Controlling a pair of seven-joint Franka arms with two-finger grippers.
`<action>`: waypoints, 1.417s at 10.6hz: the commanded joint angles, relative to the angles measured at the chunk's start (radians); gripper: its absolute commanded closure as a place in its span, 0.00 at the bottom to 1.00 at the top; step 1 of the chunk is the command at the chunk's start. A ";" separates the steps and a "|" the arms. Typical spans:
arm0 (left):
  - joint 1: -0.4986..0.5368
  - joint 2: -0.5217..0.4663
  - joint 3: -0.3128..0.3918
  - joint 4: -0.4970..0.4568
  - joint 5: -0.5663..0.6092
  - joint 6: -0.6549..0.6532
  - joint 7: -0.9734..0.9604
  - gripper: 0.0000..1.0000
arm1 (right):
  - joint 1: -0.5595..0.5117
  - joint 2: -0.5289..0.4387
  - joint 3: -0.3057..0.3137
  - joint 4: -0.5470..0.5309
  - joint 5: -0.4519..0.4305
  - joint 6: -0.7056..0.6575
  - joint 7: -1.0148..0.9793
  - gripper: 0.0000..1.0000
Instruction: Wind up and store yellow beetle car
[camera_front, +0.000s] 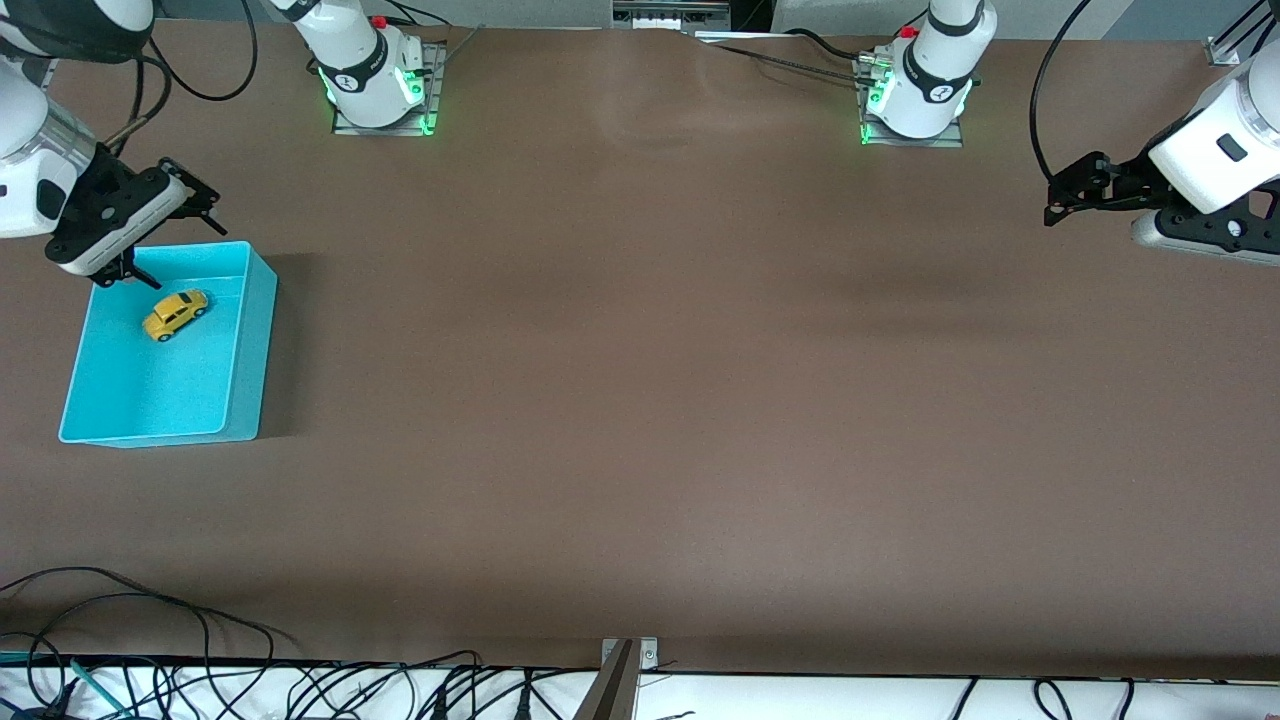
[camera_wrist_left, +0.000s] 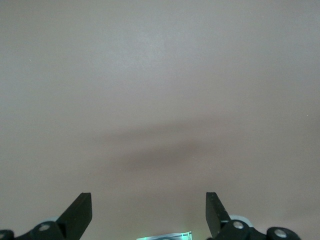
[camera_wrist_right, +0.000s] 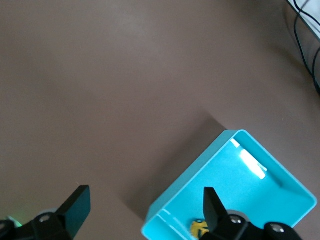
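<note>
- Yellow beetle car (camera_front: 176, 314) lies inside the turquoise bin (camera_front: 250, 340), on the bin's floor, in the half of the bin that is farther from the front camera. It sits on its wheels, at a slant to the bin's walls, and touches none of them.
- In the right wrist view only a sliver of the yellow beetle car (camera_wrist_right: 199, 228) shows, low inside the turquoise bin (camera_wrist_right: 280, 175), partly hidden by one of that gripper's fingers (camera_wrist_right: 214, 206).
- Turquoise bin stands on the brown table (camera_front: 640, 400) at the right arm's end, close to that end's edge and about midway between the table's two long edges. It holds nothing but the car.
- Right gripper (camera_front: 170, 225) hangs in the air over the bin's rim that is farthest from the front camera, above the car and clear of it. Its fingers are spread wide and hold nothing.
- Left gripper (camera_front: 1052, 200) hangs over the bare table near the corner at the left arm's end, on the side where the arm bases stand, well apart from the bin. Its fingers (camera_wrist_left: 80, 207) are spread wide too, with nothing between them; its wrist view shows plain tabletop, a soft shadow and, at the bottom edge, a bit of green-lit metal.
- Black cables (camera_front: 300, 685) lie along the table's edge nearest the front camera, on a white strip.
</note>
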 joint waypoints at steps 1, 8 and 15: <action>0.008 -0.004 -0.006 0.007 -0.001 -0.014 -0.004 0.00 | 0.062 0.007 -0.023 0.066 0.012 -0.101 0.291 0.00; 0.008 -0.004 -0.006 0.007 -0.003 -0.014 -0.003 0.00 | 0.144 0.109 -0.014 0.258 -0.092 -0.273 0.675 0.00; 0.007 -0.004 -0.006 0.007 -0.003 -0.014 0.000 0.00 | 0.135 0.116 -0.020 0.284 -0.074 -0.271 0.686 0.00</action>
